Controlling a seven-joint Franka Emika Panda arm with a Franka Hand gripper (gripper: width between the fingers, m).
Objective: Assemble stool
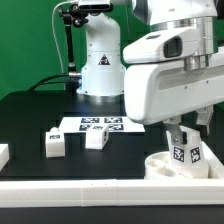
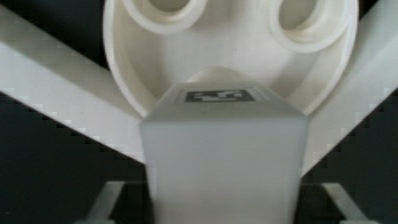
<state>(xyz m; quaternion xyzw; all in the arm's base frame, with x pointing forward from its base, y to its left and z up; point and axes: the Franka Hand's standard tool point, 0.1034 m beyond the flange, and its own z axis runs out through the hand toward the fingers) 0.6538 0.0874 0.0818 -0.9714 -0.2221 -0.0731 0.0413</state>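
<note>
Held upright between the fingers of the gripper (image 1: 185,140): one stool leg (image 1: 186,154), clamped on both sides, jaws about half drawn in. Poised at the round seat (image 1: 160,166), toward the exterior view's right, just behind the white rail (image 1: 80,190); cannot tell whether resting on it or set into it.

In the wrist view: tag on the leg blurred, seat cut off by the frame edge, only slivers of the finger pads (image 2: 118,205) showing.

Farther off on the black table (image 1: 25,115): a loose leg (image 1: 53,143) and a second loose leg (image 1: 97,138), near the marker board (image 1: 100,124).

Cut off at the exterior view's left edge: a white piece (image 1: 3,153), unidentifiable.
</note>
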